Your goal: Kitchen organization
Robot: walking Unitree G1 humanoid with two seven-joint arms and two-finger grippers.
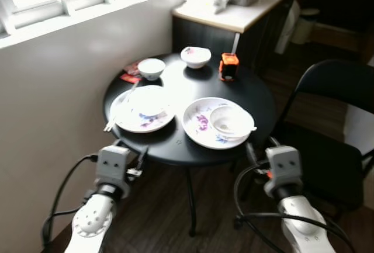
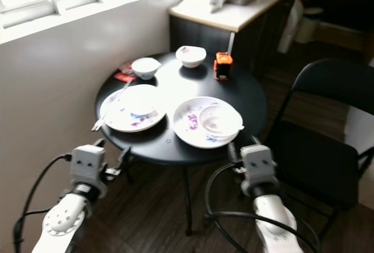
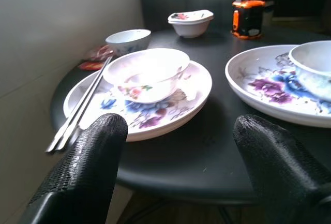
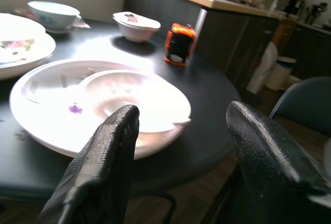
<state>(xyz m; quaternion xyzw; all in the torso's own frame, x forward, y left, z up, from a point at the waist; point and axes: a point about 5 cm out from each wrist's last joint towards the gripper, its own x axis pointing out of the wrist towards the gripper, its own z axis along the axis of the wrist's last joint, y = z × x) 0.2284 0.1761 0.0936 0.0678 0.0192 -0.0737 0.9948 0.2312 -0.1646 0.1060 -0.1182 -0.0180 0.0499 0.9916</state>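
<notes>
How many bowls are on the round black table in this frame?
4. One bowl sits on the left plate, one on the right plate, a small one at the far left edge, another at the far edge beside the orange object.

The round black table (image 1: 257, 98) carries 2 floral plates. The left plate (image 1: 130, 120) holds 1 upright white bowl (image 1: 148, 99), with chopsticks (image 1: 117, 111) along its left rim. The right plate (image 1: 198, 125) holds 1 upright bowl (image 1: 230, 118). 2 small bowls (image 1: 151, 68) (image 1: 196, 56) stand upright near the far edge.
</notes>
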